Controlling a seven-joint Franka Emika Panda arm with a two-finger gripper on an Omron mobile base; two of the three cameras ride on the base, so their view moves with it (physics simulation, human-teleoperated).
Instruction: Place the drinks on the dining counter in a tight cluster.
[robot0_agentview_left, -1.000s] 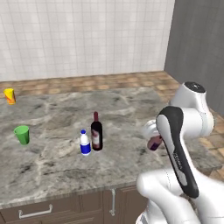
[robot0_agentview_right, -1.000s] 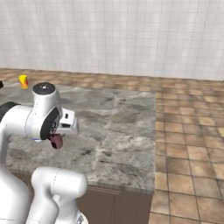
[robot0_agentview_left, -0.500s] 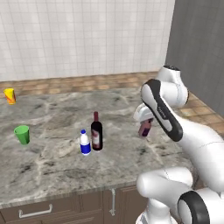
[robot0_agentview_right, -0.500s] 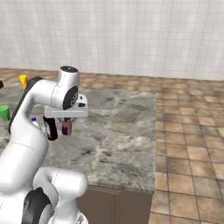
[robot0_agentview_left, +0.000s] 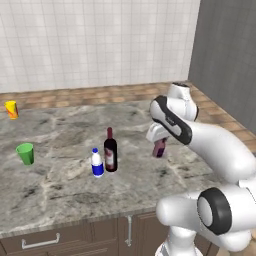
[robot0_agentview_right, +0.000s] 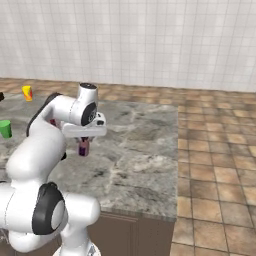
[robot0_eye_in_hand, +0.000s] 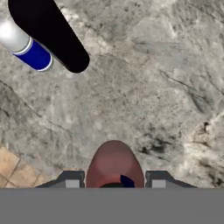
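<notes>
Gripper (robot0_agentview_left: 159, 145) clamped on small squat reddish-brown bottle (robot0_agentview_left: 159, 148), held above grey-brown marbled stone counter (robot0_agentview_left: 60, 185), apart from tall dark wine bottle (robot0_agentview_left: 110, 151) & white blue-label bottle (robot0_agentview_left: 97, 163); prob. to set it beside the pair.

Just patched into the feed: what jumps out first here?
The white arm's tool holds the reddish-brown bottle above the dining counter. To its left, the wine bottle and the small white bottle stand close together, upright. A green cup stands further left.
</notes>
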